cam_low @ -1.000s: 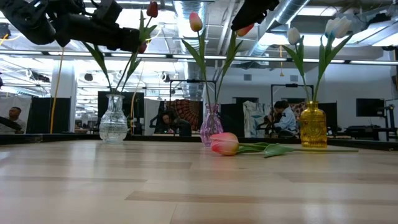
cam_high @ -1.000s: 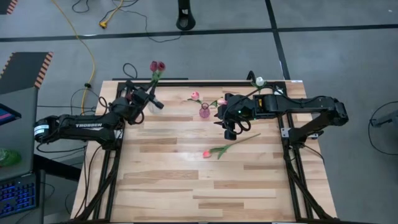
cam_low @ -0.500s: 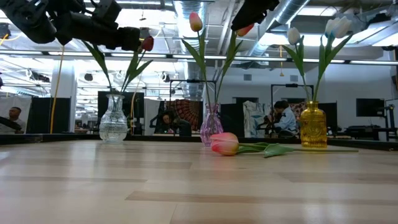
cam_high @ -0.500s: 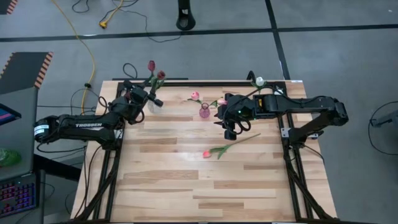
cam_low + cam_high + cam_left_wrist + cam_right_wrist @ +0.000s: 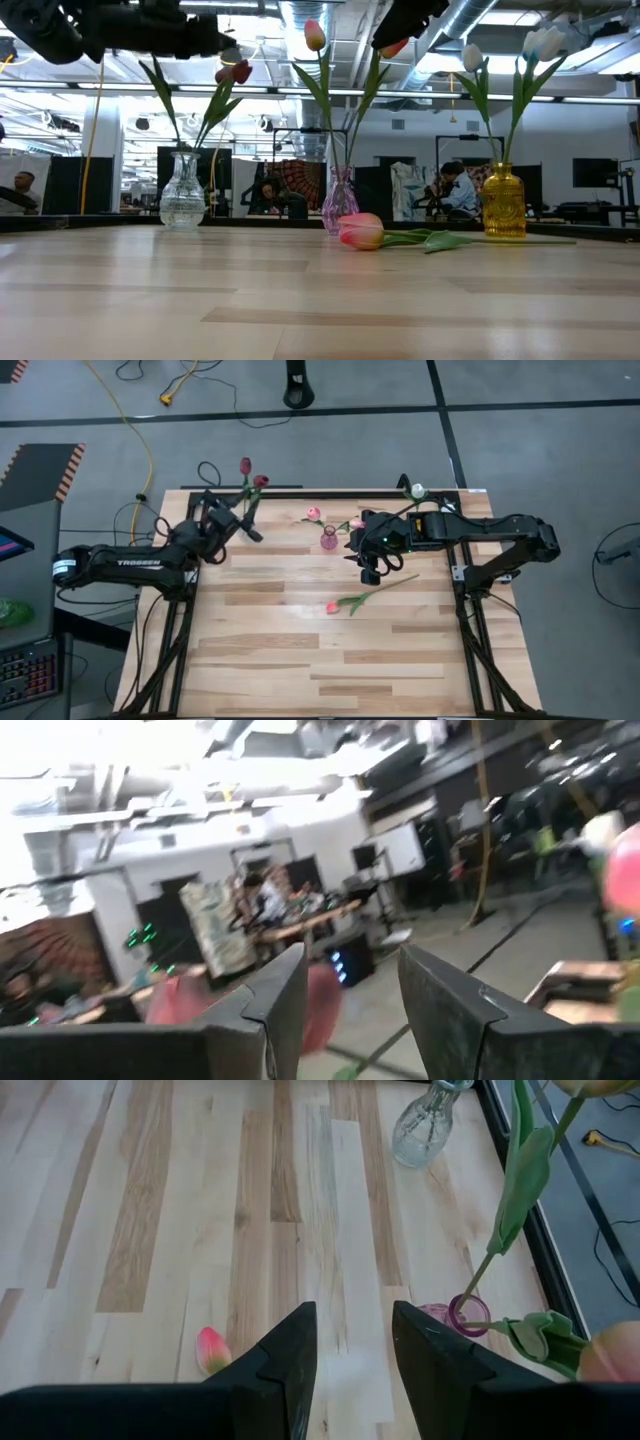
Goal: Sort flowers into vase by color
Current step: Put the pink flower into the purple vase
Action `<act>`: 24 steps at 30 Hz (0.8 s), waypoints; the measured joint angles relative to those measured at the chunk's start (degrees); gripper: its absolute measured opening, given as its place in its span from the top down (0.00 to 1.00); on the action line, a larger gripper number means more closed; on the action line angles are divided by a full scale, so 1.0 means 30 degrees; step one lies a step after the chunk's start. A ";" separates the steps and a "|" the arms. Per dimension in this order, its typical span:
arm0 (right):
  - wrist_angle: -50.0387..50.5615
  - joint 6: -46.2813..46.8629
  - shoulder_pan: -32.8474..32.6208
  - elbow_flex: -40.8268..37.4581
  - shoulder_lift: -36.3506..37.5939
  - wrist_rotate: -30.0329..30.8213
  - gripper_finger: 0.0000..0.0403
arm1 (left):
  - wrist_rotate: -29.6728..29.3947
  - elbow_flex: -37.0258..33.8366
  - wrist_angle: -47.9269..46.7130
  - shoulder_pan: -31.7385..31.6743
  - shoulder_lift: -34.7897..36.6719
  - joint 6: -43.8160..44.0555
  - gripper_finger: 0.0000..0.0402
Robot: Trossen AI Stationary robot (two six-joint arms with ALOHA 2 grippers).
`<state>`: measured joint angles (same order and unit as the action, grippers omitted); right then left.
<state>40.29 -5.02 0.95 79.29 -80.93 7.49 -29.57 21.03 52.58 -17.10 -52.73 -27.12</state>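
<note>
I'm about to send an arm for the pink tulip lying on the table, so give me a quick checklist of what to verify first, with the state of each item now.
1. Loose pink tulip lies flat on the table, nothing on it: ok.
2. Right gripper open and empty, above the boards near that tulip: ok.
3. Left gripper open, no stem between its fingers in the left wrist view: ok.
4. Dark red tulips stand in the clear vase: ok.
5. Purple vase upright, pink tulip in it, room for another: ok.
6. Left arm fully clear of the red tulips' heads: cannot tell.
</note>
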 joint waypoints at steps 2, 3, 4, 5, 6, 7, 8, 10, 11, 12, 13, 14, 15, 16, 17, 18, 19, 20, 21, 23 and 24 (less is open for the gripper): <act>0.0007 0.0001 0.0000 0.0000 -0.0001 0.0000 0.61 | 0.0475 0.0010 0.0242 0.0317 0.0244 -0.0064 0.64; 0.0007 0.0003 0.0000 0.0000 -0.0007 0.0000 0.61 | 0.0754 0.0011 0.0425 0.0471 0.0334 -0.0042 0.64; 0.0014 0.0007 0.0000 0.0000 0.0000 -0.0007 0.61 | 0.1080 0.0017 0.0458 0.0643 0.0447 -0.0042 0.64; 0.0047 0.0007 -0.0039 0.0000 -0.0007 -0.0020 0.61 | 0.1389 0.0017 0.0458 0.0791 0.0556 -0.0042 0.64; 0.0091 0.0007 -0.0095 0.0000 -0.0004 -0.0032 0.61 | 0.1730 0.0017 0.0452 0.0961 0.0649 -0.0036 0.64; 0.0159 0.0003 -0.0171 0.0000 0.0000 -0.0048 0.61 | 0.2038 0.0017 0.0440 0.1138 0.0702 -0.0035 0.64; 0.0260 0.0007 -0.0263 0.0000 -0.0005 -0.0083 0.61 | 0.2313 0.0017 0.0381 0.1330 0.0736 -0.0042 0.64; 0.0526 0.0007 -0.0490 0.0000 -0.0007 -0.0284 0.61 | 0.2619 0.0017 0.0275 0.1727 0.0729 -0.0134 0.64; 0.0634 0.0008 -0.0618 0.0000 -0.0007 -0.0470 0.61 | 0.2769 0.0017 0.0135 0.1946 0.0716 -0.0257 0.64; 0.0690 0.0007 -0.0760 0.0000 -0.0007 -0.0601 0.61 | 0.2949 0.0017 -0.0040 0.2178 0.0691 -0.0364 0.64; 0.0765 0.0007 -0.0910 0.0000 -0.0007 -0.0612 0.61 | 0.3185 0.0017 -0.0347 0.2401 0.0685 -0.0460 0.64; 0.0898 0.0014 -0.1054 0.0000 -0.0007 -0.0619 0.61 | 0.3399 0.0017 -0.0710 0.2631 0.0678 -0.0522 0.64; 0.0992 0.0111 -0.1193 0.0000 -0.0001 -0.0632 0.61 | 0.3618 0.0017 -0.1053 0.2857 0.0671 -0.0515 0.64; 0.1013 0.0274 -0.1349 0.0000 -0.0007 -0.0662 0.61 | 0.3803 0.0017 -0.1404 0.3099 0.0671 -0.0515 0.64; 0.1005 0.0540 -0.1493 0.0000 -0.0007 -0.0687 0.61 | 0.3917 0.0017 -0.1701 0.3363 0.0671 -0.0519 0.64; 0.1013 0.0775 -0.1636 0.0000 -0.0007 -0.0696 0.61 | 0.4010 0.0017 -0.2062 0.3626 0.0677 -0.0509 0.64; 0.1011 0.1023 -0.1789 0.0000 -0.0007 -0.0707 0.61 | 0.4134 0.0017 -0.2401 0.3881 0.0672 -0.0466 0.64; 0.0984 0.1198 -0.1927 -0.0011 -0.0007 -0.0707 0.61 | 0.4243 0.0017 -0.2729 0.4124 0.0671 -0.0294 0.64; 0.0829 0.1345 -0.2073 -0.0135 -0.0006 -0.0707 0.61 | 0.4286 0.0017 -0.3011 0.4380 0.0671 -0.0179 0.64; 0.0908 0.1710 -0.2323 -0.0551 0.0000 -0.0714 0.61 | 0.4294 0.0017 -0.3512 0.4913 0.0671 0.0083 0.64; 0.1031 0.1953 -0.2455 -0.0786 -0.0006 -0.0721 0.61 | 0.4297 0.0017 -0.3807 0.5167 0.0671 0.0175 0.64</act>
<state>43.39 0.84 -6.41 76.93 -80.94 5.32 -16.68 21.08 41.16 -1.60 -50.72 -26.59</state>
